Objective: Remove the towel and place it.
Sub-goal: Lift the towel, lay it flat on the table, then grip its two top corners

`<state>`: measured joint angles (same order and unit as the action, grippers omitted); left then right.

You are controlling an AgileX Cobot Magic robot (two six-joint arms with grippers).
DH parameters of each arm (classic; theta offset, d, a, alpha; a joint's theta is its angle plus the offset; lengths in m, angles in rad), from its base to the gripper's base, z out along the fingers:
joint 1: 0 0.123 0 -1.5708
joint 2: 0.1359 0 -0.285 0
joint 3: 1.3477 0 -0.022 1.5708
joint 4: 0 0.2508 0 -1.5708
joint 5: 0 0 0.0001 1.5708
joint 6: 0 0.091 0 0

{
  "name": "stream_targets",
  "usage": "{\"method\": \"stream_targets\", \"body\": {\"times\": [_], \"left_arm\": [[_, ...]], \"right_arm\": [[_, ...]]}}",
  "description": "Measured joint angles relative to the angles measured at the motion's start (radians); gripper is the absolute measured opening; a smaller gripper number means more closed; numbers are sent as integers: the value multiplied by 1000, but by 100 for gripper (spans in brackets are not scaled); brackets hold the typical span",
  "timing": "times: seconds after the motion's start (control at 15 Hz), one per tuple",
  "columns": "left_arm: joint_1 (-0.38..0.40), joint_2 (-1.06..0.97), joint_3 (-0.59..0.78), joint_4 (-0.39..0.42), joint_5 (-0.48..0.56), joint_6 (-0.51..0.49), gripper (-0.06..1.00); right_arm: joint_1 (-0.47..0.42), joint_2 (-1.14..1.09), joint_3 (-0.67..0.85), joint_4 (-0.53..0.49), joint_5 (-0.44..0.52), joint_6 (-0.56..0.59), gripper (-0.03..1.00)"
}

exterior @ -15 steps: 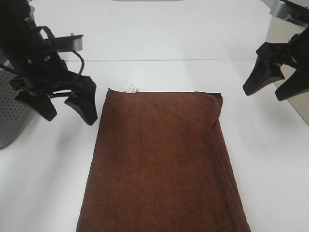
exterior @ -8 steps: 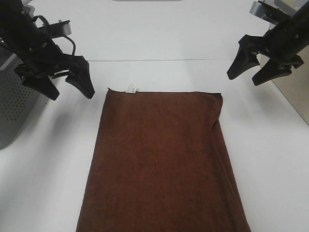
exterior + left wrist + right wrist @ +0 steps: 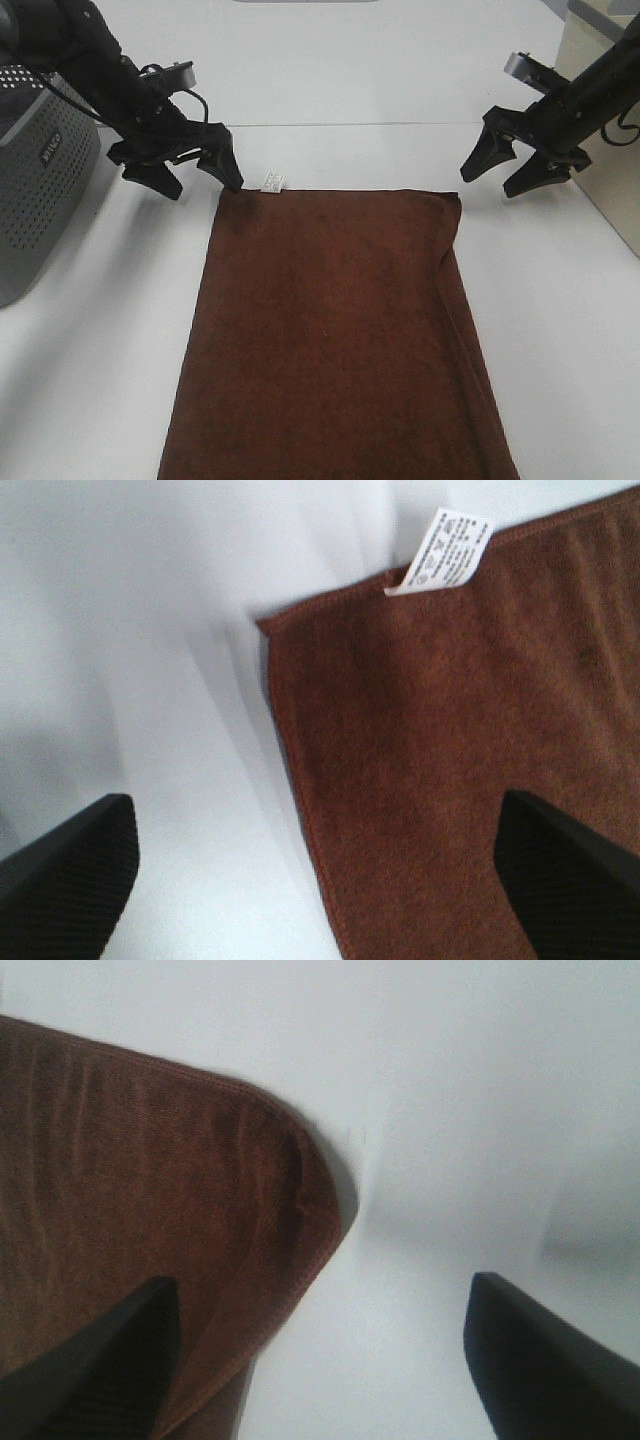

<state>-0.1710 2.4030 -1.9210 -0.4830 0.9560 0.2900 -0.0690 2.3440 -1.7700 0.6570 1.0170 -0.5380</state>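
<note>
The dark reddish-brown towel (image 3: 330, 330) lies flat, folded, on the white table, with its small white tag (image 3: 272, 182) at the far left corner. My left gripper (image 3: 200, 180) is open, low, at that far left corner; in the left wrist view the corner (image 3: 275, 630) and the tag (image 3: 440, 550) lie between the two fingers (image 3: 70, 865). My right gripper (image 3: 495, 180) is open, just beyond the far right corner; in the right wrist view the rounded folded corner (image 3: 300, 1180) lies between the fingers (image 3: 540, 1360). Neither gripper holds the towel.
A grey perforated basket (image 3: 40, 170) stands at the left edge of the table (image 3: 340, 90). A beige box (image 3: 600, 120) stands at the right edge behind my right arm. A seam crosses the table just beyond the towel.
Both grippers have come down and inward to the towel's far corners: the left one moved right to the tag corner, the right one lowered towards the far right corner. The towel has not moved.
</note>
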Motion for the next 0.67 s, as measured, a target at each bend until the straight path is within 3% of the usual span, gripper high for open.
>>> {"method": "stream_targets", "body": {"times": [0.67], "left_arm": [[0,76,-55,-45,-7,2,88]], "right_arm": [[1,77,-20,46,-35,22,75]]}}
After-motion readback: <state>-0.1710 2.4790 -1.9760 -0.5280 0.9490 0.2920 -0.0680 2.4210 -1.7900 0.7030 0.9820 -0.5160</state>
